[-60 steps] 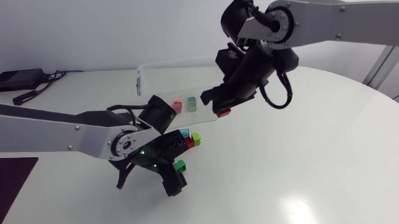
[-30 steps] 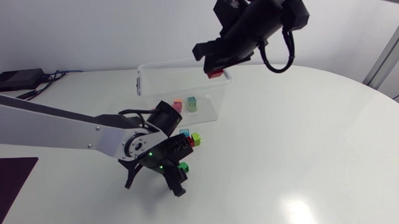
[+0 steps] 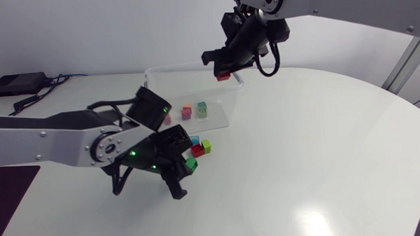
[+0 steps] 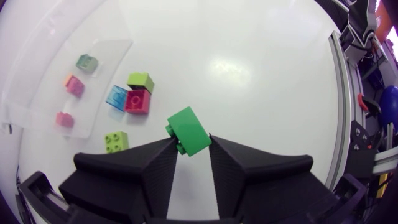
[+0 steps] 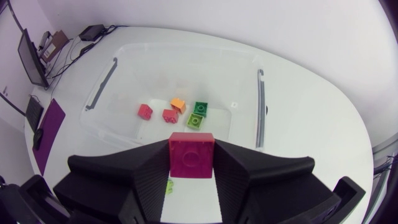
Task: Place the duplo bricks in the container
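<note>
Our right gripper point(image 5: 191, 148) is clamped on a red square duplo brick point(image 5: 191, 155) over the clear plastic container point(image 5: 260, 99), our left gripper point(image 4: 191, 143) clamped on a green duplo brick point(image 4: 188, 129) near loose bricks point(image 4: 137, 101) on the white table point(image 4: 249, 74).

- the table point(image 3: 323, 149): white, smooth and glossy, with a bright sheen toward 5 o'clock in the head view.
- the container point(image 3: 227, 96): clear, smooth plastic with see-through walls.
- the green duplo brick point(image 4: 189, 129) and the red duplo brick point(image 5: 191, 154): hard, smooth plastic with a slight shine.
- the left gripper point(image 4: 193, 140) and the right gripper point(image 5: 191, 149): matt black.
- the left arm link point(image 3: 50, 141): silver-grey, smooth, satin like metal.
</note>
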You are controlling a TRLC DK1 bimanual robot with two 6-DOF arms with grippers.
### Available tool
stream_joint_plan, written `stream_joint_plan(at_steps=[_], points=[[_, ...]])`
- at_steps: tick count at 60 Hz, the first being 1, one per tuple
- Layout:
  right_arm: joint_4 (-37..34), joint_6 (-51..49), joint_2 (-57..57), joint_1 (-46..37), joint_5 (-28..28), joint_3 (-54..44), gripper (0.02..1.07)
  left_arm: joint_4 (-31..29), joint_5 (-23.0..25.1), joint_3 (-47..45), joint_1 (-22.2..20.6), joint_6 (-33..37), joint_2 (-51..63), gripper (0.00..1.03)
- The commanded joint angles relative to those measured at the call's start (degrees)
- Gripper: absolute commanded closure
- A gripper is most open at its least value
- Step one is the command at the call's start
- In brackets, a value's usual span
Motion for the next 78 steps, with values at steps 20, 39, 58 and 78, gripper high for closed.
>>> stream_joint_plan(at_steps=[20,39,58,78], points=[[0.50,1.64,9.30,-1.19,0.29,9.52,0.67,-2.83,1.22,5.11,7.60,0.55,-11.54,0.75],[0.41,0.59,9.21,-1.89,2.05,10.05,0.23,8.77,1.31,10.56,13.67,-4.20,-9.96,0.74],[6.13,-1.00,-7.40,0.21,3.45,-10.52,0.21,20.37,-1.06,19.87,15.69,-9.03,4.80,0.74],[10.87,-1.79,-21.64,4.08,3.36,-31.96,0.21,24.33,-4.75,26.99,15.86,-11.23,15.26,0.72]])
